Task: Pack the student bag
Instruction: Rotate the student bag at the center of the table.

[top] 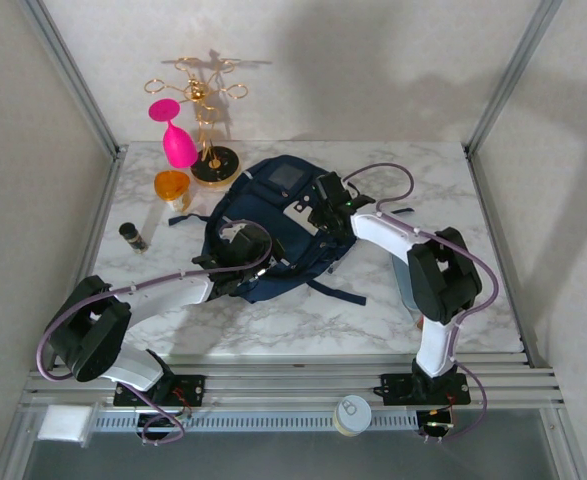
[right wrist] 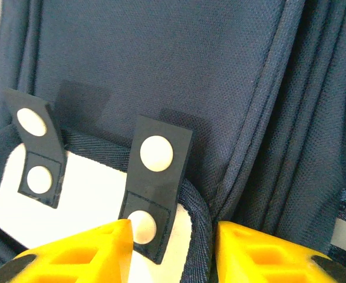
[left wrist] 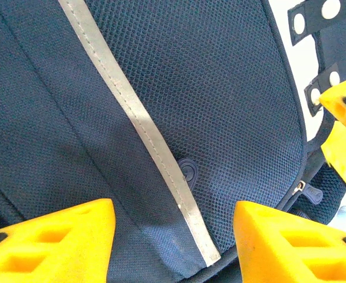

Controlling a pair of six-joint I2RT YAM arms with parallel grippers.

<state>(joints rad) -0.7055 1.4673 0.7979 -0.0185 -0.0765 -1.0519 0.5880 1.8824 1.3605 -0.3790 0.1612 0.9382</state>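
One large navy blue fabric backpack point(top: 273, 235) lies flat mid-frame on the marble-patterned table point(top: 443, 195) in the top view, with both arms over it. A pink goblet point(top: 176, 135), gold wire stand point(top: 205, 95), orange cup point(top: 172, 187) and small dark cylinder point(top: 132, 236) sit at upper left, clear of the work.

In the left wrist view, the left gripper point(left wrist: 174, 215) stands open over mesh and a pale trim stripe point(left wrist: 131, 112).

In the right wrist view, the right gripper point(right wrist: 174, 233) brackets a dark snap tab point(right wrist: 155, 188); I cannot tell whether it pinches. The backpack looks soft, limp and light, so seams or tabs probably give the best hold.

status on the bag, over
Left gripper open over mesh panel. Right gripper open, straddling a snap tab. Student bag lying mid-table. Pink glass, orange cup off to its left.
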